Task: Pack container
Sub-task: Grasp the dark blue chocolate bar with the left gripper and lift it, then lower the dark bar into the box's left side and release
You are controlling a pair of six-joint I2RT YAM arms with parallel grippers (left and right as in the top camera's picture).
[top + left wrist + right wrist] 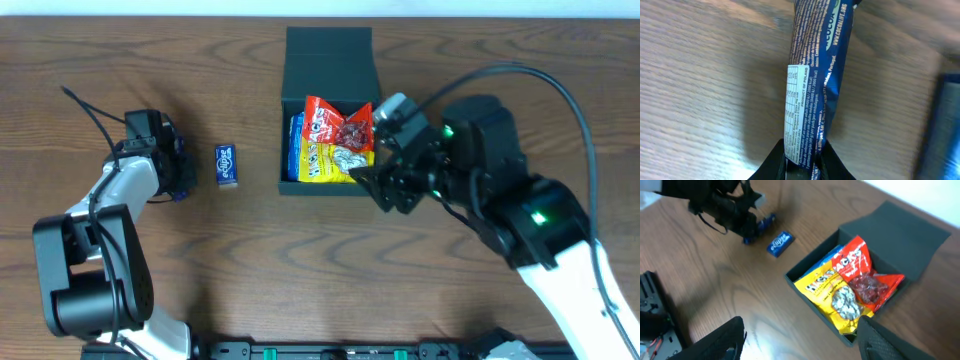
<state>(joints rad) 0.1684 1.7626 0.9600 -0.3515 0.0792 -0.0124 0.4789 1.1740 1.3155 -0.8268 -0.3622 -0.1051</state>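
The container is a dark teal-black box, open, its flap lid folded back. Inside lie a yellow packet, a red packet and a blue packet. My right gripper is open and empty above the box's front right corner. My left gripper is shut on a dark blue snack bar at the table's left. A second small blue packet lies on the table between the left gripper and the box; it also shows in the right wrist view.
The wooden table runs around the box. A black cable loops behind the left arm. A dark fixture sits at the table's front edge.
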